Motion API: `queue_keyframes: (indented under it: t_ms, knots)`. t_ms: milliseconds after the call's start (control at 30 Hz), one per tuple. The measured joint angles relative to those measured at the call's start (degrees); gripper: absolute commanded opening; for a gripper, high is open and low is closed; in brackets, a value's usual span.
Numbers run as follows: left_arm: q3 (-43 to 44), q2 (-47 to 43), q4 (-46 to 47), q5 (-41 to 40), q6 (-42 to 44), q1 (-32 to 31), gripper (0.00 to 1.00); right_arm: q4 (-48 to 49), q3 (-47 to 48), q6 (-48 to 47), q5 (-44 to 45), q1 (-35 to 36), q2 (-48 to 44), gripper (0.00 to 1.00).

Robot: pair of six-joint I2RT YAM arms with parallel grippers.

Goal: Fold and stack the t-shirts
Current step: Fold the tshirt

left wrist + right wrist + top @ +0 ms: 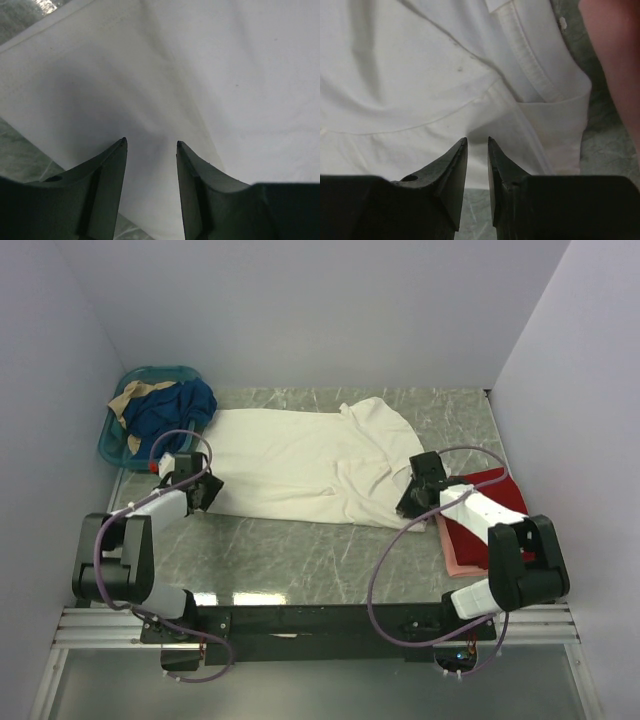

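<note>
A large cream-white t-shirt (300,465) lies spread flat across the middle of the table, its neck end to the right. My left gripper (207,490) is open at the shirt's near-left corner. In the left wrist view its fingers straddle the cloth (210,75), tips (150,142) low over it. My right gripper (408,505) is at the shirt's near-right edge. In the right wrist view its jaws (477,140) stand a narrow gap apart over the hem (445,115). A folded red t-shirt (490,485) lies on a pink one (460,552) at the right.
A teal basket (112,445) at the back left holds blue cloth (170,410) and tan cloth (135,395). Walls close in the back and both sides. The grey marble tabletop (300,550) shows in front of the shirt. The red stack edge shows in the right wrist view (615,60).
</note>
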Motion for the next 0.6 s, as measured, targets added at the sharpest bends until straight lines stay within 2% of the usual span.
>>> queue_keyframes:
  t_ms: [333, 600]
  knots:
    - [0.7, 4.1, 1.5, -2.5, 0.1, 1.3, 0.5, 0.1, 2.4, -0.3, 0.0, -3.9, 7.1, 0.24]
    - [-0.1, 2.2, -0.9, -6.3, -1.4, 2.2, 0.51, -2.5, 4.2, 0.1, 1.4, -4.7, 8.2, 0.24]
